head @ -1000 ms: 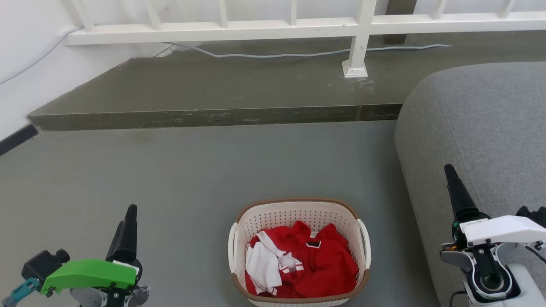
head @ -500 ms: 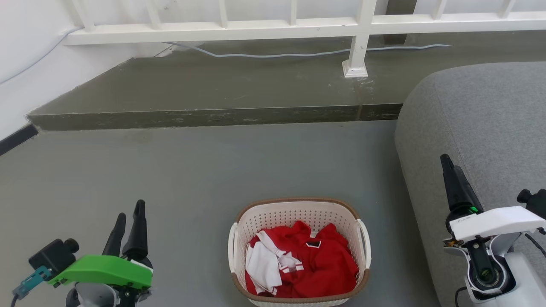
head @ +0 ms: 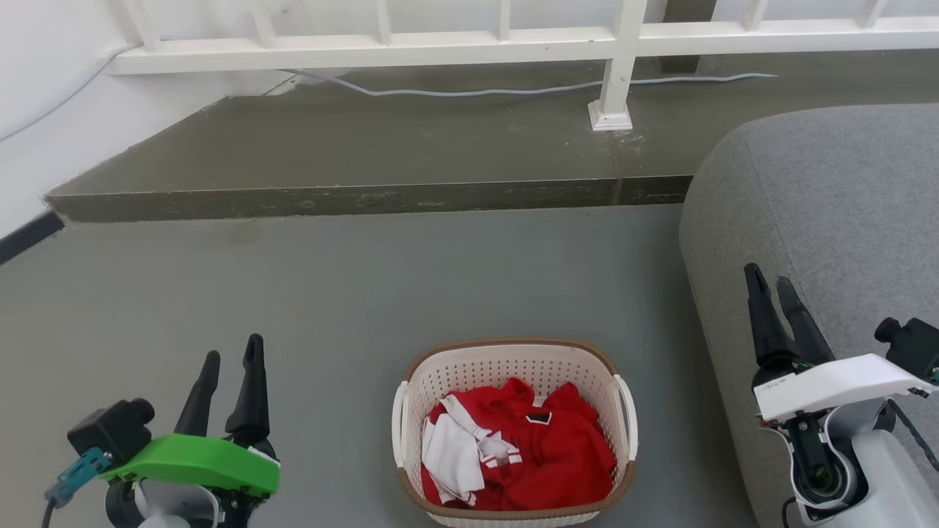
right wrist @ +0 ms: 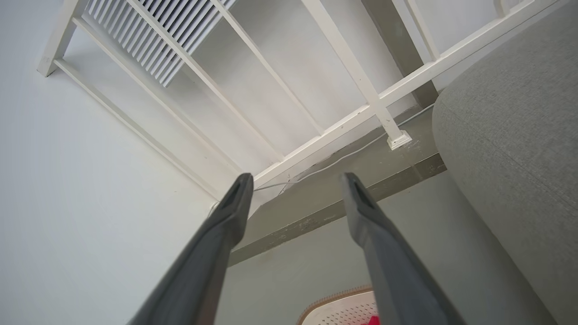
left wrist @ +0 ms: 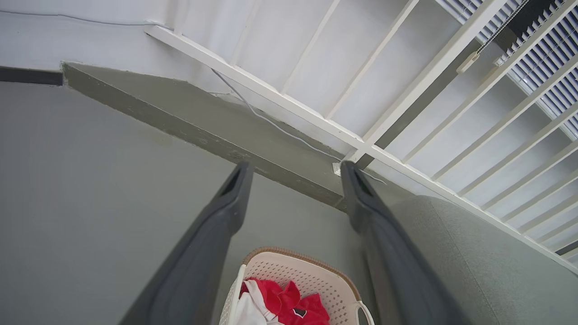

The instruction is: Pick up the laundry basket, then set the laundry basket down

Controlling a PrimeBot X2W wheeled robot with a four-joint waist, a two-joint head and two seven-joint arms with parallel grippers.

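Observation:
The laundry basket [head: 513, 363] stands on the grey floor at the bottom centre of the head view, cream-white and perforated with a brown rim and white side handles, holding red and white clothes [head: 521, 447]. Well to its left my left gripper [head: 233, 348] is open, its fingers pointing up and away from the basket. On the other side my right gripper [head: 769, 279] is open too, in front of the sofa. In the left wrist view the basket [left wrist: 311, 277] lies low between the open fingers [left wrist: 226, 207]. A corner of the basket's rim [right wrist: 338, 300] shows in the right wrist view.
A grey sofa [head: 829, 213] fills the right side, close to the basket. A raised dark step [head: 367, 198] crosses the floor ahead, with a white railing [head: 616, 66] and a loose cable [head: 469, 93] on it. White wall stands at the left.
Both grippers have stayed open. The left one has risen and shifted slightly right; the right one has moved a little up and left.

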